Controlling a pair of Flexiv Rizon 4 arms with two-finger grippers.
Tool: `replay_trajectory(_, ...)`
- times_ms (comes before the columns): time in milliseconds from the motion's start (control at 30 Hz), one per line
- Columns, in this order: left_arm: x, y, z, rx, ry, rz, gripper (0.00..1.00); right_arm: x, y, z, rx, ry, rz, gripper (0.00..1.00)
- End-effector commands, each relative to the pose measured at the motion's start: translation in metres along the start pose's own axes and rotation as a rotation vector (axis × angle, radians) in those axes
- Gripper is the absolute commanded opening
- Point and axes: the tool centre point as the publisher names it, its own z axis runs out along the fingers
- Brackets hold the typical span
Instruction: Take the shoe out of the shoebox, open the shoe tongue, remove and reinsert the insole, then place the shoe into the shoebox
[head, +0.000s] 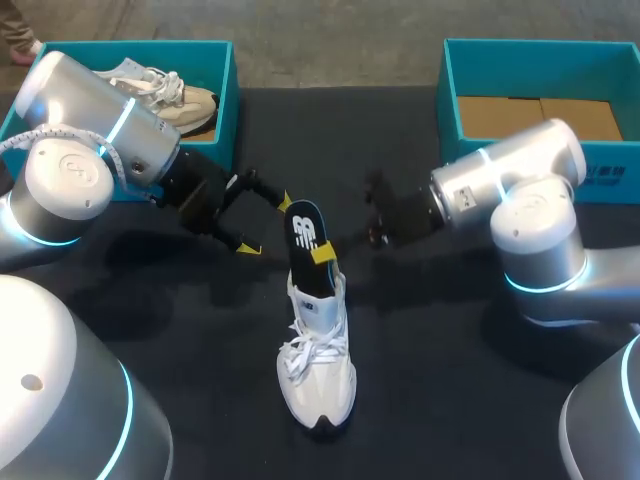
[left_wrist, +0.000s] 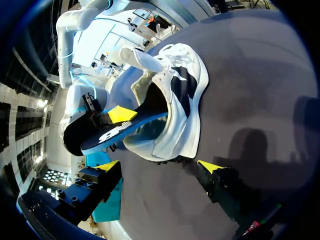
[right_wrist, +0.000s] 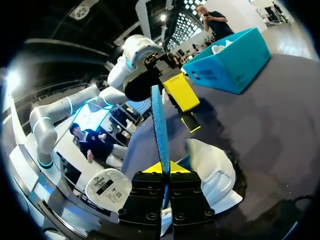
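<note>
Black tabletop (head: 450, 380) carries two teal shoeboxes along its far edge. The left shoebox (head: 222, 80), at the far left corner, holds a beige shoe (head: 185, 105) with white laces. The right shoebox (head: 445, 90), at the far right corner, shows only brown cardboard (head: 540, 115) on its floor.

Near the middle of the tabletop, a little toward the near edge, stands a white shoe (head: 318, 370) on its sole, toe pointing at the near edge and laces loose. A dark insole (head: 305, 240) with a blue rim sticks up out of its opening, lower end inside the shoe, upper end tilted toward the far edge.

The right claw (head: 322, 252) comes in from the right side and is clamped on the insole, one yellow tip on each face, just above the shoe's heel collar. The left claw (head: 265, 226) hangs just beside the insole's upper end on the left, its fingers spread wide and holding nothing, apart from both shoe and insole.
</note>
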Motion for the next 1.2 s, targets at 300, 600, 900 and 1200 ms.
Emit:
replay_trajectory(300,0.0,0.0,0.001,-0.002,0.003,0.0,1.0,0.005,-0.014,0.006,0.007,0.005,0.014,0.0)
replay_trajectory(600,0.0,0.0,0.001,-0.002,0.003,0.0,1.0,0.005,-0.026,0.011,0.018,0.015,0.032,0.0)
replay_trajectory(900,0.0,0.0,0.001,-0.002,0.003,0.0,1.0,0.007,-0.039,0.017,0.008,0.017,0.061,0.0)
replay_trajectory(1200,0.0,0.0,0.001,-0.002,0.003,0.0,1.0,0.01,-0.038,0.015,-0.004,0.007,0.072,0.0)
